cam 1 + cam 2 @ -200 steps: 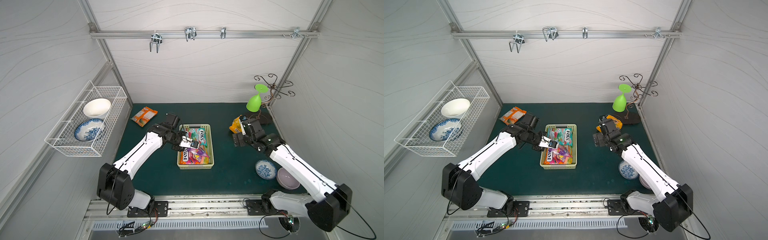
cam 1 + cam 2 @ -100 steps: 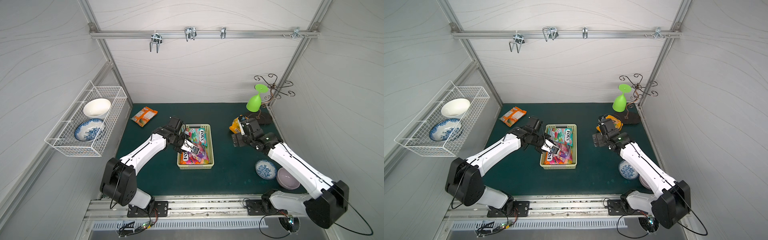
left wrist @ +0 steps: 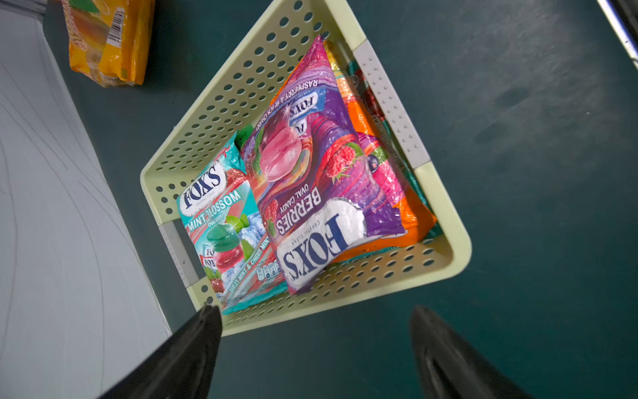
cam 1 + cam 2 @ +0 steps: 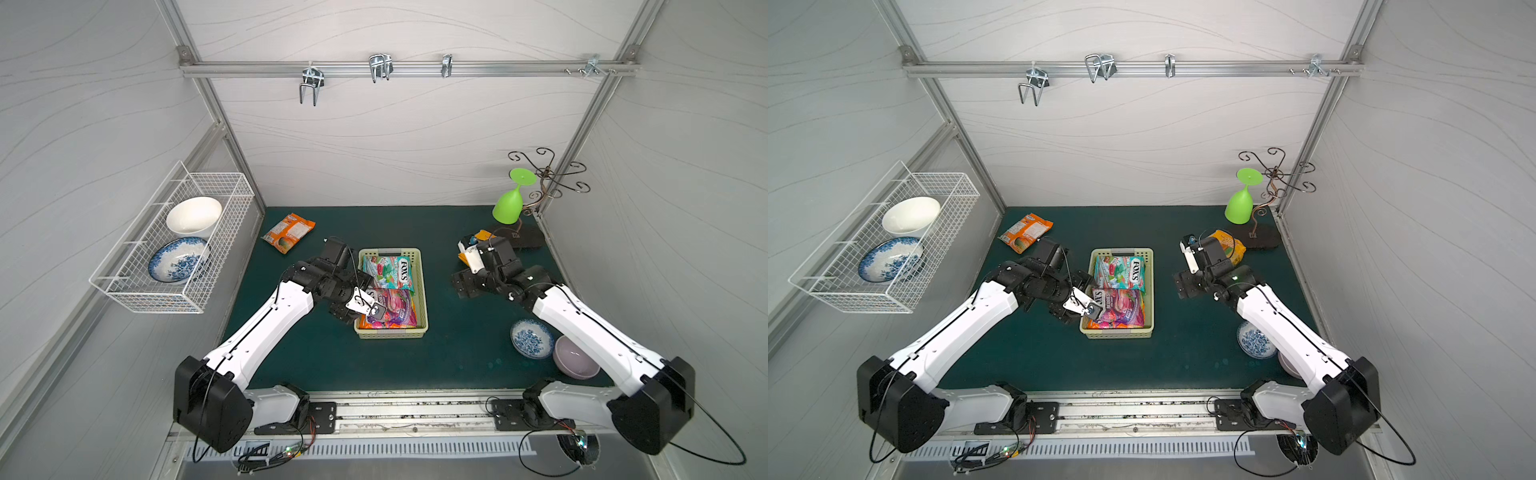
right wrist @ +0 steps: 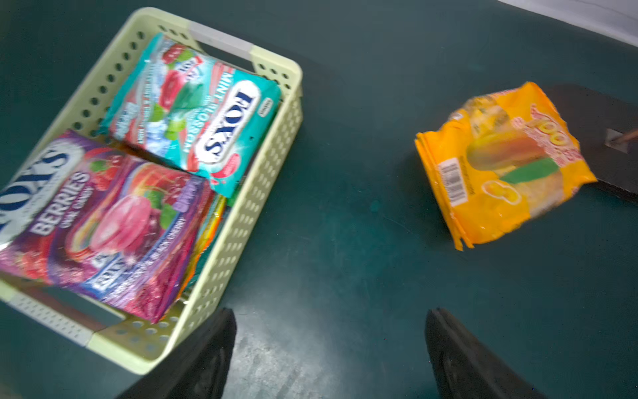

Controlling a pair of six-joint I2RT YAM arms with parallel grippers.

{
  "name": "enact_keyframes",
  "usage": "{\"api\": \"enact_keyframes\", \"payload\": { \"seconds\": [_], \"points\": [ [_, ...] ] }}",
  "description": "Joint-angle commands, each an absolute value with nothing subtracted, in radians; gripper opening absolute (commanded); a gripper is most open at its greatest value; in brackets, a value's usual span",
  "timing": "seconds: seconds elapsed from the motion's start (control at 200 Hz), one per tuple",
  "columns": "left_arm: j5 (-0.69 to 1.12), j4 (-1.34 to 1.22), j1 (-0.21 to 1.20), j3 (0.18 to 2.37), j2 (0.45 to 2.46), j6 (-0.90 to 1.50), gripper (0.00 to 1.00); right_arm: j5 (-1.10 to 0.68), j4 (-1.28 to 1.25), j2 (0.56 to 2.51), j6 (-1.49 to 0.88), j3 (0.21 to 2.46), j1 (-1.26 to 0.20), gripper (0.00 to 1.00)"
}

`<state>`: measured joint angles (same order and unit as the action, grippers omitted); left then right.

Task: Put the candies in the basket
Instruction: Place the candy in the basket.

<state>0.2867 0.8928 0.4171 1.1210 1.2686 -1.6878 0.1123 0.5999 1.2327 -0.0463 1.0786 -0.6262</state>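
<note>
At the middle of the dark green worktop (image 4: 457, 365) sits the pale yellow-green perforated plastic basket (image 4: 421, 291). It holds a stack of glossy candy bags. A purple FOX'S berries bag (image 3: 310, 179) lies on top toward the near end, overlapping a teal FOX'S mint bag (image 3: 214, 214) at the far end. An orange bag (image 3: 411, 214) shows partly beneath, and how many more lie under them is hard to tell.

Two bags lie outside the basket. An orange candy bag (image 4: 289, 232) is near the far left corner. A yellow-orange candy bag (image 5: 500, 165) is near the far right corner, its end against a black flat stand base (image 5: 604, 114).

The left pincer (image 3: 315, 311) hangs at the basket's left rim, jaws spread wide and empty. The right pincer (image 5: 331, 312) stands over bare worktop between the basket and the yellow-orange bag, jaws likewise wide apart, gripping nothing.
</note>
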Motion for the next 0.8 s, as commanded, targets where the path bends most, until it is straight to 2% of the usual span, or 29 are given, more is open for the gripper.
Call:
{"api": "enact_keyframes", "payload": {
  "seconds": [0.0, 0.05, 0.295, 0.475, 0.555, 0.7, 0.795],
  "points": [
    [0.274, 0.935, 0.380, 1.190, 1.236, -1.557, 0.92, 0.031, 0.556, 1.278, 0.024, 1.110, -0.700, 0.89],
    [0.298, 0.926, 0.350, 1.201, 1.225, -1.489, 0.98, 0.020, 0.537, 1.300, 0.069, 1.114, -0.741, 0.90],
    [0.375, 0.876, 0.220, 1.220, 1.143, -1.124, 0.98, -0.057, 0.454, 1.450, 0.195, 1.177, -0.848, 0.90],
    [0.375, 0.826, 0.203, 1.213, 1.096, -0.787, 0.98, -0.185, 0.462, 1.585, 0.237, 1.259, -0.865, 0.87],
    [0.350, 0.801, 0.203, 1.227, 1.088, -0.624, 0.98, -0.264, 0.458, 1.633, 0.290, 1.280, -0.868, 0.81],
    [0.299, 0.753, 0.203, 1.213, 1.086, -0.411, 0.98, -0.286, 0.465, 1.713, 0.350, 1.336, -0.870, 0.78],
    [0.239, 0.714, 0.200, 1.179, 1.086, -0.290, 0.98, -0.314, 0.478, 1.768, 0.373, 1.386, -0.867, 0.71]
  ]
}}
